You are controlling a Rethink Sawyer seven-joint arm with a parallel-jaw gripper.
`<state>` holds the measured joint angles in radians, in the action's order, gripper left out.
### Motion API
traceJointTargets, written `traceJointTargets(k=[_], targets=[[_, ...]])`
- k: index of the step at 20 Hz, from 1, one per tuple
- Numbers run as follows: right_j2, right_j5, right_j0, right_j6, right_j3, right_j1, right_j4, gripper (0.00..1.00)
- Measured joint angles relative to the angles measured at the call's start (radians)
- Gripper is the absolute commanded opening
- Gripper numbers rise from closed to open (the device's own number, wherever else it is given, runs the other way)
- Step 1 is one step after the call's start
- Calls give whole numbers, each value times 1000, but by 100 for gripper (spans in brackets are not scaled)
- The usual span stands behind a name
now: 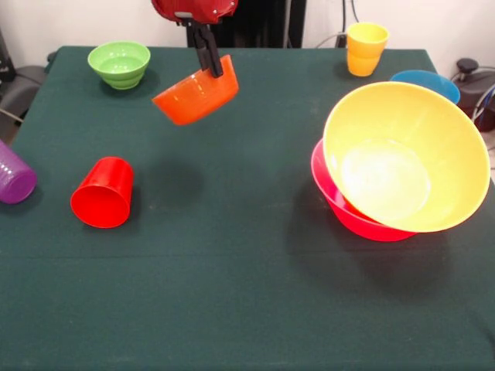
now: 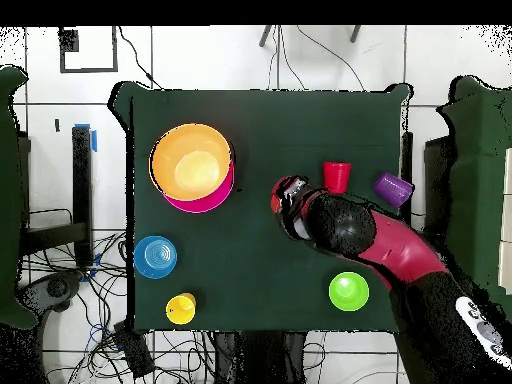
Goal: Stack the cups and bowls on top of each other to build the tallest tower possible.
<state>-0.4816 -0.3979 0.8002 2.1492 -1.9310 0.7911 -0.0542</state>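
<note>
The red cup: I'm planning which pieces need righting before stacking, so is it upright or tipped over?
Tipped over. The red cup lies on its side on the table, its open mouth facing the front camera.

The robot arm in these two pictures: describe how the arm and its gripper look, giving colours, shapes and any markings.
The arm is thick and rounded, with glossy red shells and black jointed sections. Near its base a black section carries white markings, too small to read. At its end sits a red housing, from which the gripper extends as slim, straight, dark grey fingers. No loose cables show on the arm.
</note>
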Motion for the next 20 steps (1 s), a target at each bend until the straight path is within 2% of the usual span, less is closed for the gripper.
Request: traceJointTargets(k=[7, 8, 12, 14, 16, 18, 20], targets=[[76, -70, -96, 0, 56, 14, -88, 0], [93, -102, -135, 0, 79, 17, -98, 0], [115, -140, -204, 0, 120, 19, -101, 0], [128, -160, -266, 0, 153, 19, -98, 0], [131, -162, -283, 0, 163, 19, -95, 0], [144, -165, -348, 1, 196, 19, -77, 0], [150, -165, -373, 1, 209, 19, -61, 0]])
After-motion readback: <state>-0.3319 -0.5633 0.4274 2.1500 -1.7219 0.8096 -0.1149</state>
